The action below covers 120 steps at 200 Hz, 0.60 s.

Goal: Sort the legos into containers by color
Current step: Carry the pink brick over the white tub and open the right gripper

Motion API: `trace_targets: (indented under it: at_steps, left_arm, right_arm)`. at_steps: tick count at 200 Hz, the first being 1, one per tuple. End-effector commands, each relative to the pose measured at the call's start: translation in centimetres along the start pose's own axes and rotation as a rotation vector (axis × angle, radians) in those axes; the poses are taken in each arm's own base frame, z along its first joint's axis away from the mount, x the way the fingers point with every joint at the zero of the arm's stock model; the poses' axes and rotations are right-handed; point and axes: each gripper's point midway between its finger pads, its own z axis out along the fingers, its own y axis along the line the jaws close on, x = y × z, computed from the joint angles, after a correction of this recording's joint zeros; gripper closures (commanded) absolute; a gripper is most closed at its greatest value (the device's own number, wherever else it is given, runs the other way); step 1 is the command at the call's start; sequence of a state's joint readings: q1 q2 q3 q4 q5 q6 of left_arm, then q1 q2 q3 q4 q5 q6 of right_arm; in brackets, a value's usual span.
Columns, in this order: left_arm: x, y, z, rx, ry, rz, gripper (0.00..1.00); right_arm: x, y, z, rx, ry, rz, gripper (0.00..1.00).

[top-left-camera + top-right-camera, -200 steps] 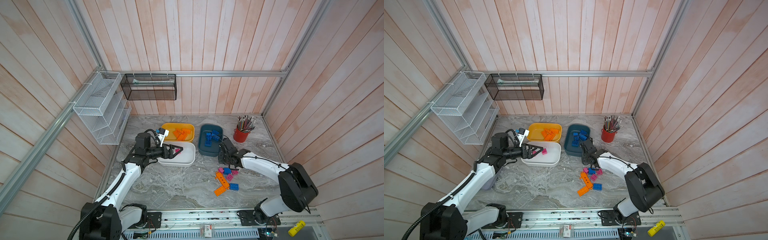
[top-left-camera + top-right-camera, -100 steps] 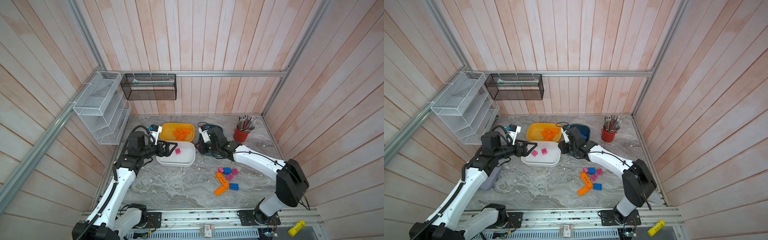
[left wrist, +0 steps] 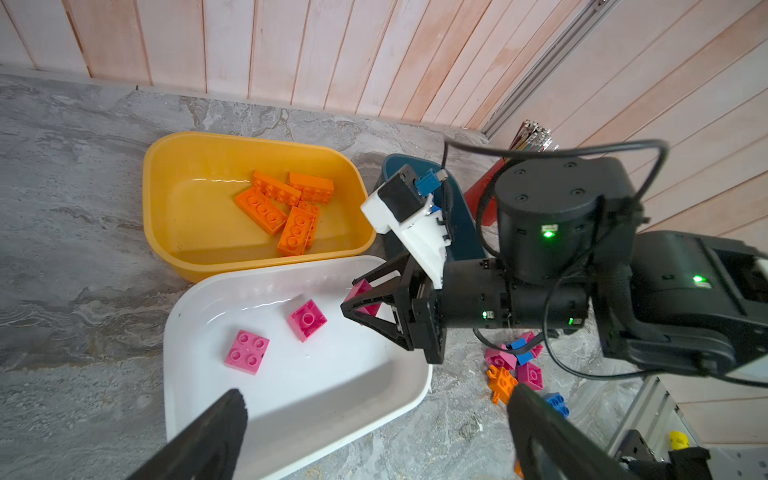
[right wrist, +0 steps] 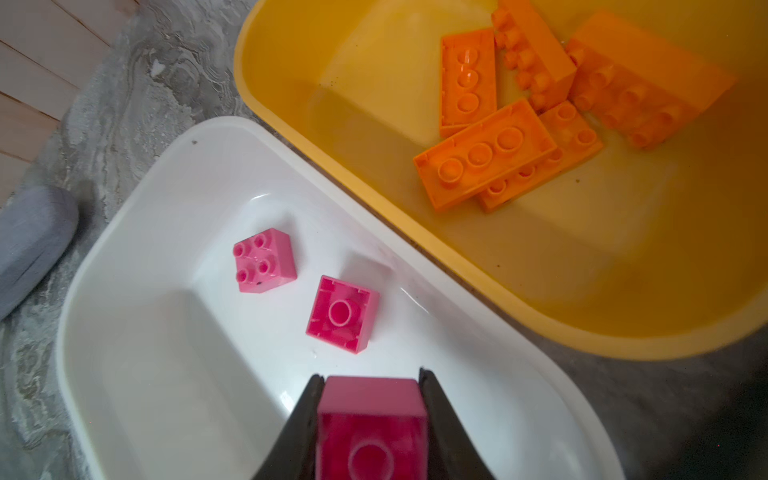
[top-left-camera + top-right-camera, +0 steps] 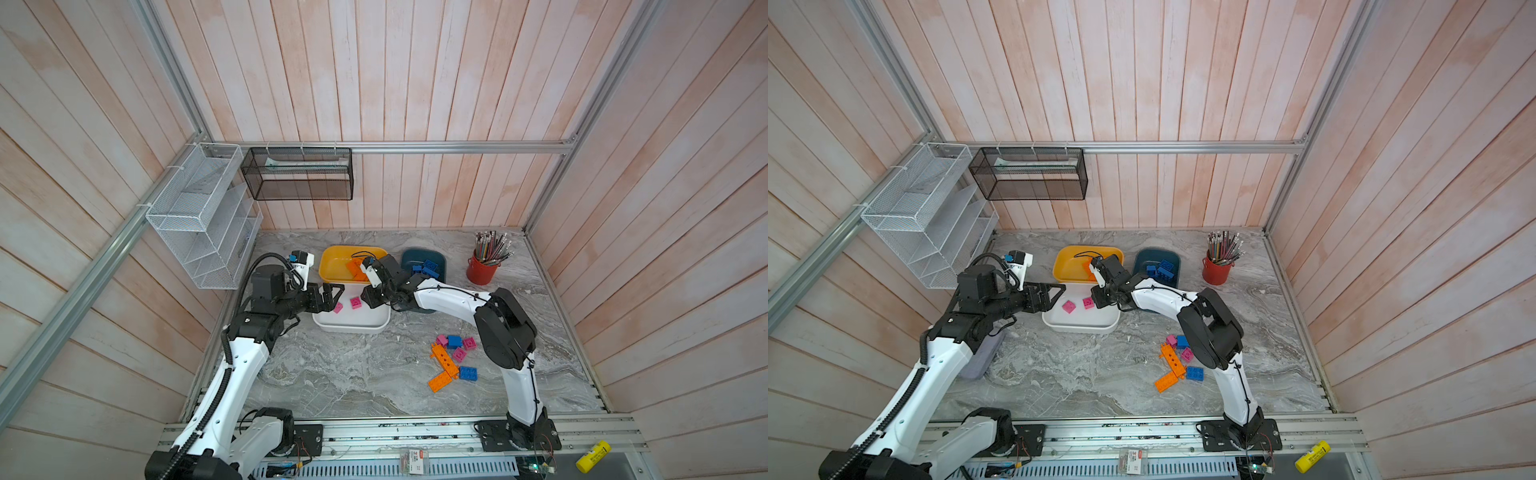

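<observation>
Now, right pincer (image 4: 370,386): pinching pink brick (image 4: 372,424) above white tub (image 4: 166,374)
Left pincer (image 5: 336,297): spread wide, at tub's edge
White tub: two pink bricks (image 4: 264,259) inside
Yellow tub (image 4: 332,62): orange bricks (image 4: 486,153)
Teal tub (image 5: 415,255): blue bricks (image 5: 428,268)
Bench (image 5: 332,374): mixed loose bricks (image 5: 453,359)

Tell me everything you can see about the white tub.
The white tub is a shallow, rounded-rectangular container of glossy plastic, upright on the marble table, right beside the yellow tub. Two square pink bricks lie inside, one studs up, one upside down. The right gripper holds a third pink brick above it; the open left gripper hovers near its rim.
</observation>
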<state>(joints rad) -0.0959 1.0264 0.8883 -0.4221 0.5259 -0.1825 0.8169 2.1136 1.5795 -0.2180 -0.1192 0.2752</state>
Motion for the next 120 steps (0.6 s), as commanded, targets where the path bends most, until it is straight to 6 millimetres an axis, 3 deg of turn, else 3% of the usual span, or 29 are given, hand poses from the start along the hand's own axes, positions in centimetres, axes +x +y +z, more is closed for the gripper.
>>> trace_targets:
  at_steps: [1,25,42,58,92,120]
  left_arm:
    - [0.5,0.7,0.4,-0.014,0.009,0.008,0.00]
    - [0.6,0.7,0.5,-0.006,0.008,0.008,0.00]
    - [0.5,0.3,0.7,0.021,0.011,0.004,0.01]
    - [0.4,-0.4,0.9,0.067,0.013,-0.003,0.00]
    - [0.4,-2.0,1.1,0.170,0.016,-0.026,0.00]
    - [1.2,-3.8,1.3,0.270,0.053,-0.045,0.00]
  right_arm:
    - [-0.4,-0.5,0.0,0.058,0.012,-0.038,0.59]
    - [-2.0,-0.2,-2.6,0.073,-0.035,-0.060,0.47]
    - [-3.0,-0.4,-5.8,0.095,-0.077,-0.070,0.41]
    - [-2.6,-1.0,-9.0,0.120,-0.086,-0.076,0.40]
    - [2.8,-3.9,-14.8,0.239,0.014,-0.110,0.36]
    - [7.1,-5.0,-19.1,0.277,0.080,-0.121,0.34]
